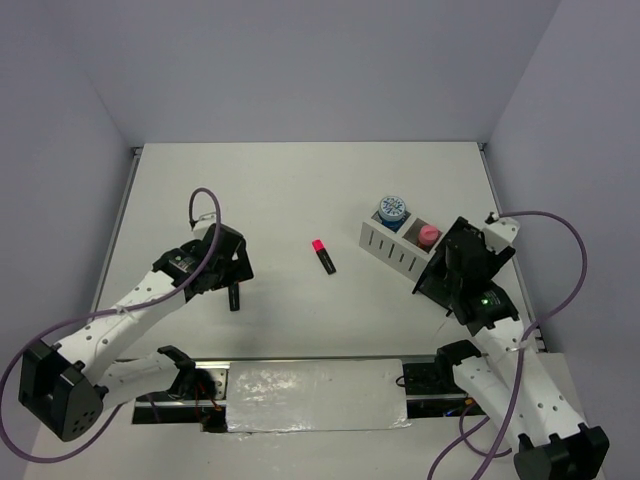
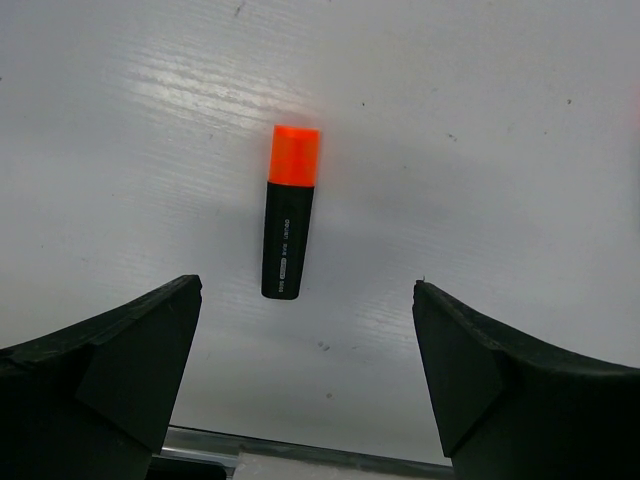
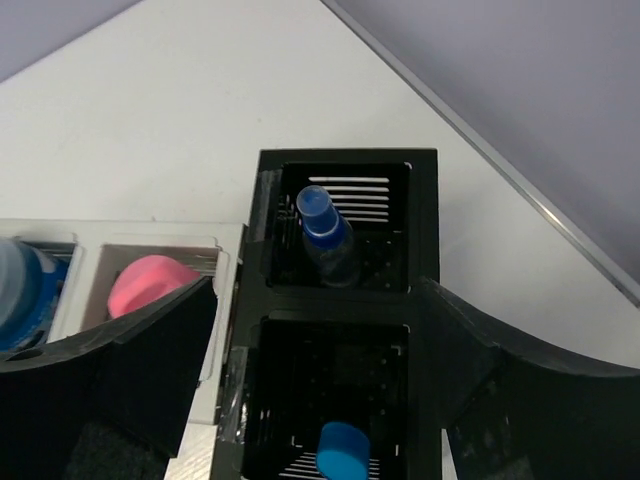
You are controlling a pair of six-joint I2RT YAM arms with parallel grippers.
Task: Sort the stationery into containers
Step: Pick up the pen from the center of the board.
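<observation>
An orange-capped black highlighter (image 2: pixel 285 212) lies flat on the white table, just ahead of my left gripper (image 2: pixel 305 295), which is open and empty above it. In the top view its black body (image 1: pixel 234 297) shows below the left gripper (image 1: pixel 228 262). A pink-capped highlighter (image 1: pixel 323 257) lies mid-table. My right gripper (image 3: pixel 315 300) is open and empty over the black box (image 3: pixel 345 160). That box holds the clear blue-capped bottle (image 3: pixel 325 235) and a blue-capped highlighter (image 3: pixel 345 450). The white box (image 1: pixel 385 250) holds a blue tin (image 1: pixel 392 211) and the pink tube (image 1: pixel 428 235).
The white box (image 3: pixel 150 240) stands right against the black box's left side. The right arm (image 1: pixel 470 270) covers the black box in the top view. Grey walls enclose the table on three sides, and a metal rail (image 1: pixel 320 395) runs along the near edge.
</observation>
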